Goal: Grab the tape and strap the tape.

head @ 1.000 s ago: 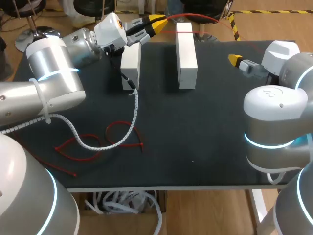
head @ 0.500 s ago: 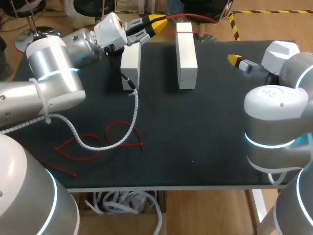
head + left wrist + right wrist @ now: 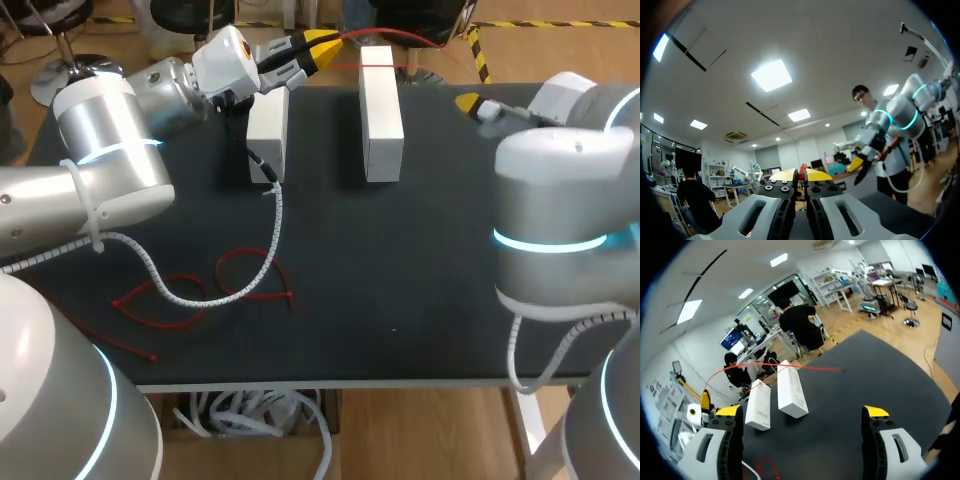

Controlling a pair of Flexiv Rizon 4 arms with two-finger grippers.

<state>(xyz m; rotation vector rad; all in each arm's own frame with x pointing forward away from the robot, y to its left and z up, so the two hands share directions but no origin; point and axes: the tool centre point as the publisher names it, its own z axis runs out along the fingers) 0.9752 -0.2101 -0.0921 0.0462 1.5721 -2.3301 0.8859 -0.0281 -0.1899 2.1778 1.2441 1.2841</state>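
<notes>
Looking down from the head view, the left gripper [image 3: 318, 45] is seen clamped on a red tape [image 3: 347, 36] at the far edge of the table [image 3: 420, 250], just beyond the left white block [image 3: 268, 135]. The tape is stretched rightward past the far end of the right white block [image 3: 381, 110]. The right gripper [image 3: 468, 102] is placed far right, apart from the tape. More red ties [image 3: 235, 280] are lying near left.

In the left wrist view, the yellow tips are pressed together on a red sliver.

In the right wrist view, the fingers are spread wide, with both blocks and the arched tape ahead.
</notes>
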